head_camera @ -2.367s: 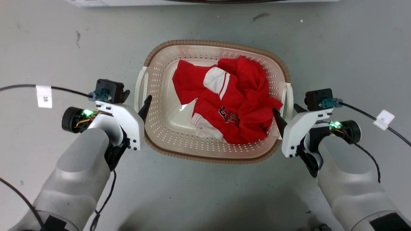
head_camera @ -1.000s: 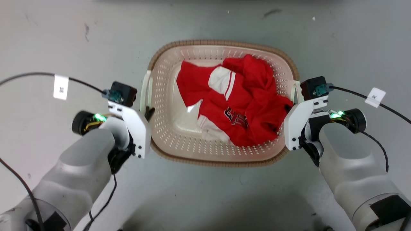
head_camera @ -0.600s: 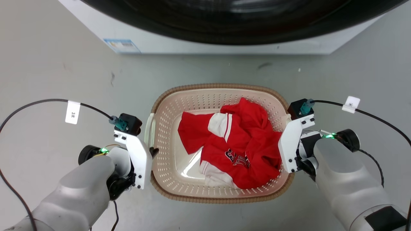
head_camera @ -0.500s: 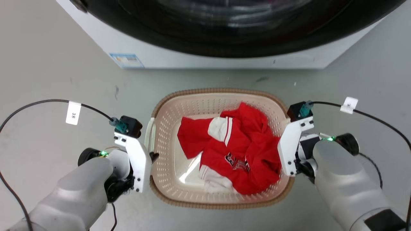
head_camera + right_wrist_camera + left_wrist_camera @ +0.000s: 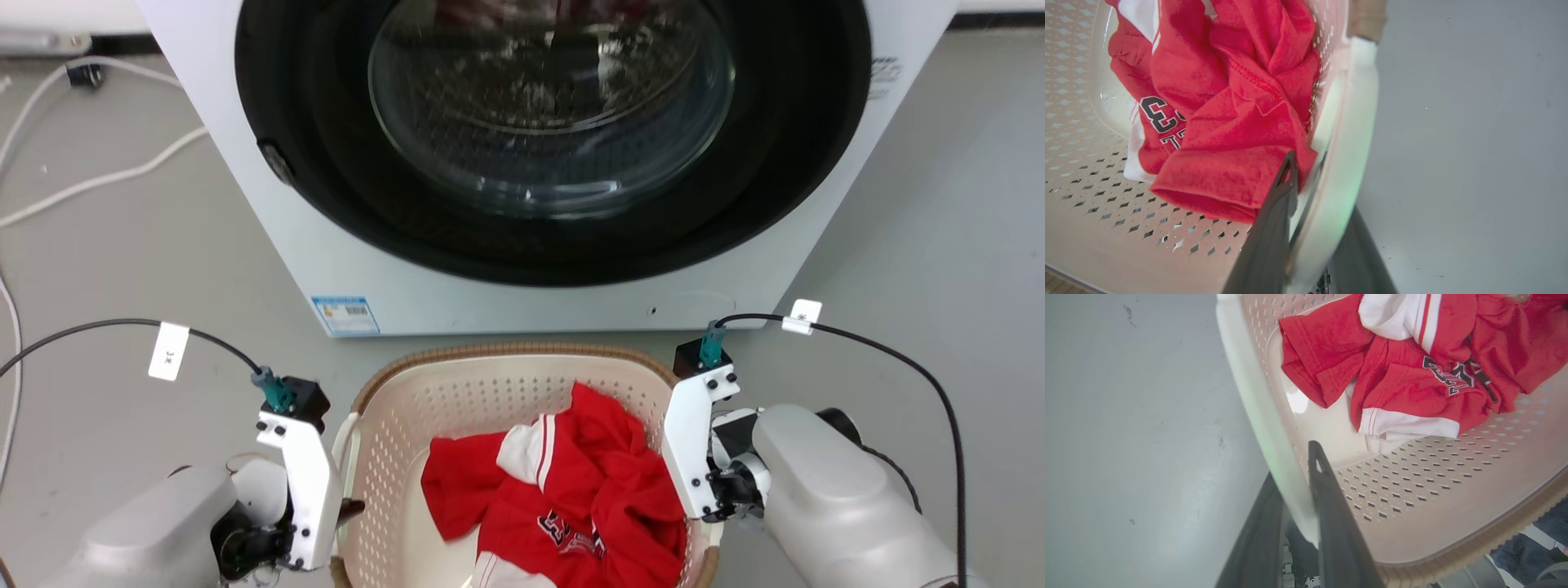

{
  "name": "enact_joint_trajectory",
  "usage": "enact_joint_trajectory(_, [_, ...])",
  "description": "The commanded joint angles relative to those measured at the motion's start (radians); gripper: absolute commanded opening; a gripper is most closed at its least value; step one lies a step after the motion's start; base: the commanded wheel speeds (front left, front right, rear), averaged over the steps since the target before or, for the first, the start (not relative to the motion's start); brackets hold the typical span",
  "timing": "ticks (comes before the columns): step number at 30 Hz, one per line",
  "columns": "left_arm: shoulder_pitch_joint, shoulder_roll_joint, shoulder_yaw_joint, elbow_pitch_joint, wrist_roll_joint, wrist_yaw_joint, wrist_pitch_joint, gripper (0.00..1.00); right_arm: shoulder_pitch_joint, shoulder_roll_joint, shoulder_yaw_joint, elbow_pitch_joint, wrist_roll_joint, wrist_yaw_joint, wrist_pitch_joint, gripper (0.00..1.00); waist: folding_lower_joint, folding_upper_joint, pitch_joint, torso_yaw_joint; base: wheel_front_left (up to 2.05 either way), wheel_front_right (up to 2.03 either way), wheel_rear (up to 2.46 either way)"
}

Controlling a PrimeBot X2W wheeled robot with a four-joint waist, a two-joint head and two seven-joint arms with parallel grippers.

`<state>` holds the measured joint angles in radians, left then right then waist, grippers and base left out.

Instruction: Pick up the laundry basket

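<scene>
Two pale grey rounded forearms (image 5: pixel 155 531) end in white angular brackets (image 5: pixel 306 490) dotted with black screws (image 5: pixel 712 383). Teal plugs (image 5: pixel 273 394) feed black cables (image 5: pixel 106 323) carrying white paper tags (image 5: pixel 168 351). Fingers (image 5: pixel 1331 522) are long, dark, tapered.

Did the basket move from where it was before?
Yes, likely. The floor strip between the far rim of the laundry basket and the washing machine has closed up, so it looks lifted or carried toward it, though the camera moved too.
</scene>
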<state>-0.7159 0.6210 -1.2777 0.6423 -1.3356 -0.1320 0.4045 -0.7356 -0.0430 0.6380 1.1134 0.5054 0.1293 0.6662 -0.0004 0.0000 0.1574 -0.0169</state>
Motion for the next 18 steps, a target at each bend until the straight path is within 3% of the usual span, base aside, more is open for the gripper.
enact_joint_trajectory(1, [0.024, 0.028, -0.004, 0.012, 0.004, 0.002, 0.016, 0.0, 0.016, -0.013, 0.012, -0.003, 0.002, 0.002, 0.013, 0.0, 0.0004, 0.0, -0.053, -0.013, 0.0, 0.0, 0.0])
enact_joint_trajectory(9, [0.095, 0.028, -0.006, 0.001, -0.004, 0.002, 0.072, 0.0, 0.038, -0.012, 0.055, -0.032, 0.083, 0.003, 0.062, 0.0, 0.0004, 0.0, -0.14, -0.018, 0.0, 0.0, 0.0])
enact_joint_trajectory(18, [0.117, 0.029, -0.007, -0.003, -0.028, 0.002, 0.117, 0.0, 0.044, -0.01, 0.093, -0.039, 0.13, 0.003, 0.074, 0.0, 0.0004, 0.0, -0.164, -0.031, 0.0, 0.0, 0.0])
